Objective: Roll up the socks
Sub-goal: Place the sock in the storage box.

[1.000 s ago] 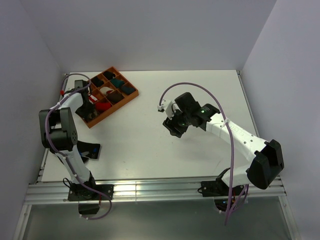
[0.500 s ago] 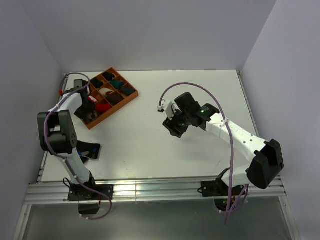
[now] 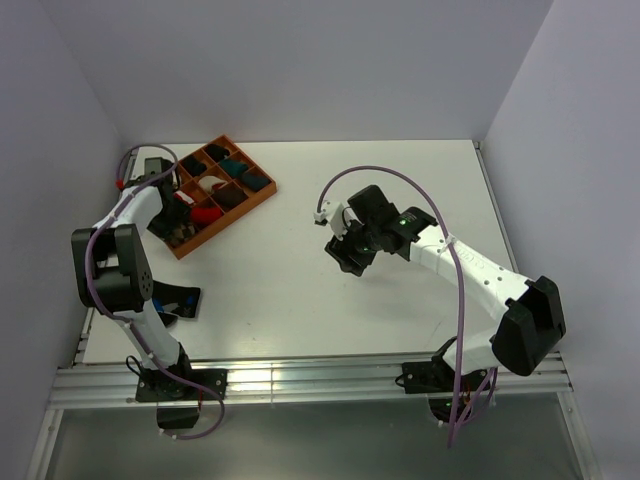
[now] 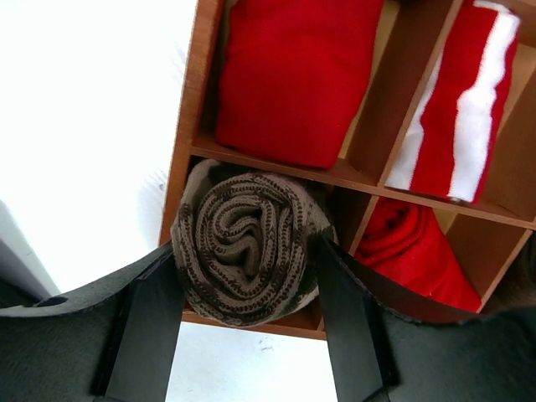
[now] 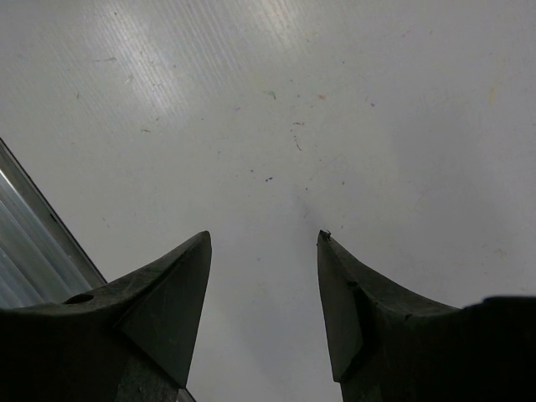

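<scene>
One brown rolled sock [image 4: 247, 247] sits in a corner compartment of the wooden tray [image 4: 180, 134]. The left gripper [image 4: 247, 255] brackets it so closely that grip or release cannot be told. The right gripper [image 5: 264, 243] hangs open and empty over the table [image 5: 335, 100]. Stowing looks nearly finished; next, the left arm should part fully and lift straight clear.

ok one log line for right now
left end effector: straddling brown rolled sock in tray compartment, grip unclear | right end effector: open, empty, above table
</scene>
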